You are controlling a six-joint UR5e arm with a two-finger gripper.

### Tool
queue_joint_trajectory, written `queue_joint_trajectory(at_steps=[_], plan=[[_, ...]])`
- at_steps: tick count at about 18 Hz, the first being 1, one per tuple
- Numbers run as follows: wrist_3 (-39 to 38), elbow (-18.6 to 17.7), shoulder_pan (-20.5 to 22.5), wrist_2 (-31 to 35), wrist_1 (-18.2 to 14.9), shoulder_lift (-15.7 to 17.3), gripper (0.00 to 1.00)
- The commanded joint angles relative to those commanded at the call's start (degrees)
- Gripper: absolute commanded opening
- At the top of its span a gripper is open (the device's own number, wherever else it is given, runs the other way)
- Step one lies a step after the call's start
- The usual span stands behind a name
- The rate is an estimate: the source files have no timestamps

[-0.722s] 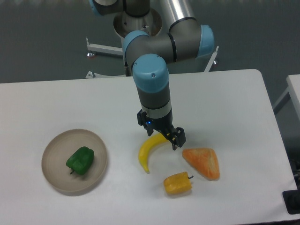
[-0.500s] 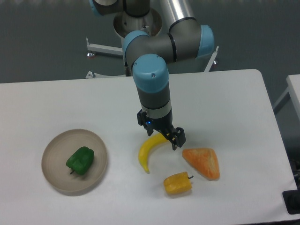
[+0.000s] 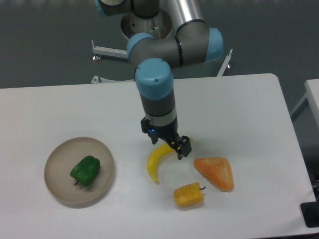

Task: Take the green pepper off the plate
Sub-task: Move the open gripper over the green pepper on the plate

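Observation:
The green pepper (image 3: 85, 170) lies on the beige plate (image 3: 60, 154) at the table's left front, its stem pointing toward the front. My gripper (image 3: 169, 144) hangs well to the right of the plate, over the upper end of a yellow banana (image 3: 157, 160). Its two dark fingers stand apart, so it is open and holds nothing. A wide strip of bare table separates it from the plate.
A yellow-orange pepper (image 3: 189, 194) sits in front of the banana. An orange wedge-shaped piece (image 3: 216, 172) lies to its right. The arm's base (image 3: 147, 22) stands behind the table's back edge.
The arm and gripper have shifted a little to the left, toward the plate. The pepper, the plate and the other items have not moved.

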Motion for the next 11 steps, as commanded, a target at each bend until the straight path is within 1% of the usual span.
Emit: queue_joint_trajectory(at_steps=[2,4,7,9,11], plan=[[-2.02,-0.17,-0.97,-1.75,0.00,-0.09,1.00],[-3.43,-0.26,-1.15,-6.04,-0.09,0.00,1.00],[-8.60,-0.35,-1.50,-12.46,-0.09,-0.52,1.00],[-12.47,-0.26,-3.16,-14.06,0.09,-1.49,1.00],[-16.34,0.00,-5.27,-14.15,0.26,-2.89,1.00]])
